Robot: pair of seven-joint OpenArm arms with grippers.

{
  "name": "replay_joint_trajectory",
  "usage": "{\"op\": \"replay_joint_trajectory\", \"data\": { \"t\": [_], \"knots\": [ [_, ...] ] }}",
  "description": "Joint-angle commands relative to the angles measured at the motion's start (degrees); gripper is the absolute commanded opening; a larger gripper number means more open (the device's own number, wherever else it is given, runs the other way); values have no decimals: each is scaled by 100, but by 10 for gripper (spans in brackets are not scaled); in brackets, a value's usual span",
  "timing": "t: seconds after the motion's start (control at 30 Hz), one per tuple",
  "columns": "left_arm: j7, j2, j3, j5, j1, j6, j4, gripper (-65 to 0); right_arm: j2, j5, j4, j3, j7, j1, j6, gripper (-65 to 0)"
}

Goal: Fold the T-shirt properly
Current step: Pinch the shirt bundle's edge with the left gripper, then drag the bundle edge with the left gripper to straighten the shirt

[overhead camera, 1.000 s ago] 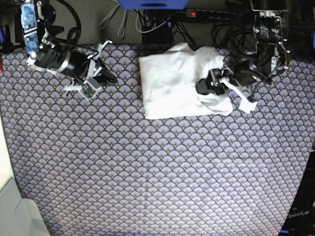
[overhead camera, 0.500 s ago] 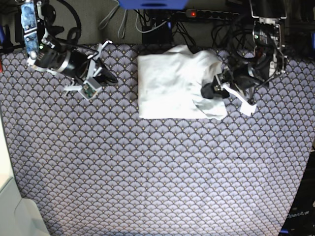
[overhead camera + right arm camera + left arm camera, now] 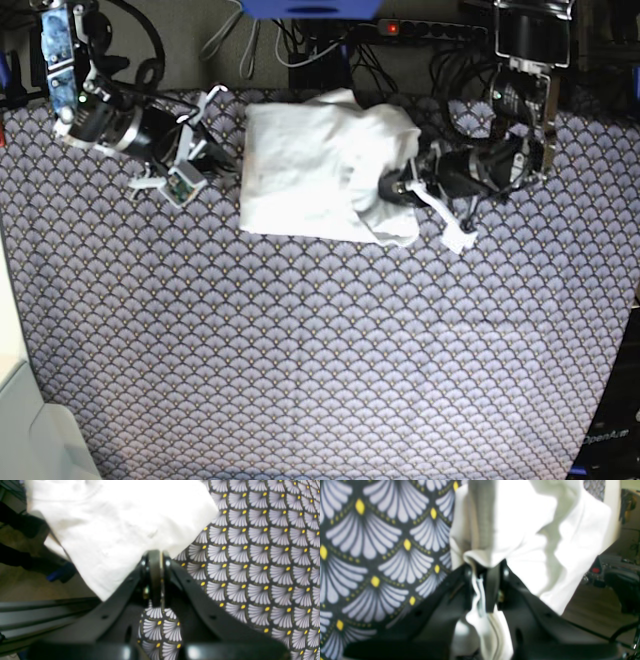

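The left gripper [image 3: 482,580] is pinching a bunched fold of the plain white soft cloth T-shirt [image 3: 320,170], which is lying half-folded at the far middle of the grey fan-patterned table cover [image 3: 320,360]. The thin pinch could be slipping free, or dragging the whole stack askew. The right gripper [image 3: 155,562] is sitting closed and empty just beside the shirt's opposite edge.

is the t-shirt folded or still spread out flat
Folded. The T-shirt lies as a compact rectangle on the patterned table cover, one side edge bunched where the left gripper pinches it.
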Motion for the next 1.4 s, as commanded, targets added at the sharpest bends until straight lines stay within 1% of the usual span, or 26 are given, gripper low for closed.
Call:
{"op": "replay_joint_trajectory", "data": {
  "t": [0.0,0.1,0.17,0.27,0.37,0.5,0.6,0.83,0.93,1.03,1.07,1.13,1.2,1.27,1.3,1.37],
  "knots": [
    [-139,-50,-18,82,-190,122,191,-645,90,79,88,36,129,27,19,-650],
    [72,-33,123,346,-453,307,367,-645,99,79,88,36,129,27,19,-650],
    [248,-15,237,469,-620,307,481,-645,108,79,88,45,129,27,19,-650],
    [283,64,413,689,-743,307,753,-645,108,79,88,45,129,18,19,-650],
    [345,222,598,1181,-963,316,859,-645,108,79,88,45,129,18,19,-650],
    [345,380,967,1902,-1033,316,885,-645,134,79,97,63,129,9,19,-650],
    [345,512,1055,2209,-1033,307,885,-645,204,79,97,63,129,9,19,-650],
    [362,442,1055,2227,-963,298,885,-646,213,79,97,63,129,9,19,-650],
    [626,336,1037,2227,-928,280,885,-645,213,79,97,63,129,18,19,-650],
    [731,292,1020,2227,-946,263,973,-638,213,79,97,63,129,36,19,-650],
    [731,292,940,2227,-910,263,1070,-620,213,79,97,63,129,36,19,-650],
    [740,292,659,2227,-884,289,1219,-546,213,79,97,63,129,36,19,-650],
    [784,336,299,2227,-814,298,1263,-432,213,79,97,54,129,36,19,-650],
    [784,345,17,2227,-796,254,1263,-353,213,79,97,45,129,36,19,-650],
    [784,345,-79,2227,-796,254,1263,-326,213,79,97,45,129,36,19,-650],
    [775,345,-158,2218,-796,236,1237,-311,213,79,97,45,129,36,19,-650]
  ]
}}
